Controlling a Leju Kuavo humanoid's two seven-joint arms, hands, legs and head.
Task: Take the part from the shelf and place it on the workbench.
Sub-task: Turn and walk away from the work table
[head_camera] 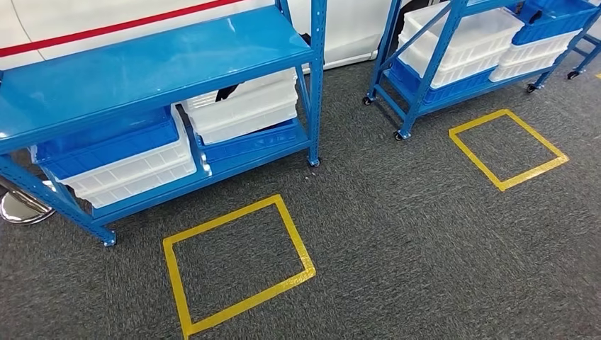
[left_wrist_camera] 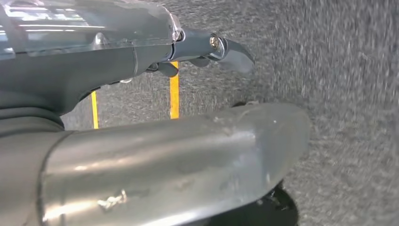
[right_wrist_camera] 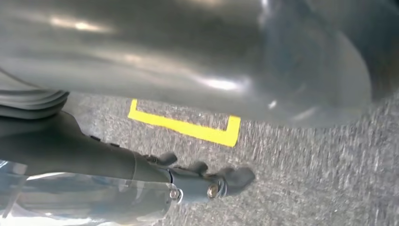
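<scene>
Left hand (left_wrist_camera: pixel 207 52) and right hand (right_wrist_camera: pixel 207 181) hang over the carpet, fingers loosely apart, holding nothing. Beyond the yellow square (head_camera: pixel 237 265) stands the shelf (head_camera: pixel 156 67); a dark part (head_camera: pixel 227 92) lies in its white bin (head_camera: pixel 244 106). It looks light and rigid; grip its middle.

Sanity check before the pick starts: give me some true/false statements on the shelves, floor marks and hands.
1. The near shelf holds white and blue bins below its top board. True.
2. A red square is taped on the carpet. False: the nearer taped square is yellow, like the farther one.
3. The left hand holds a part. False: it holds nothing and hangs over the carpet.
4. The right hand holds nothing. True.
5. The far shelf stands on casters. True.
</scene>
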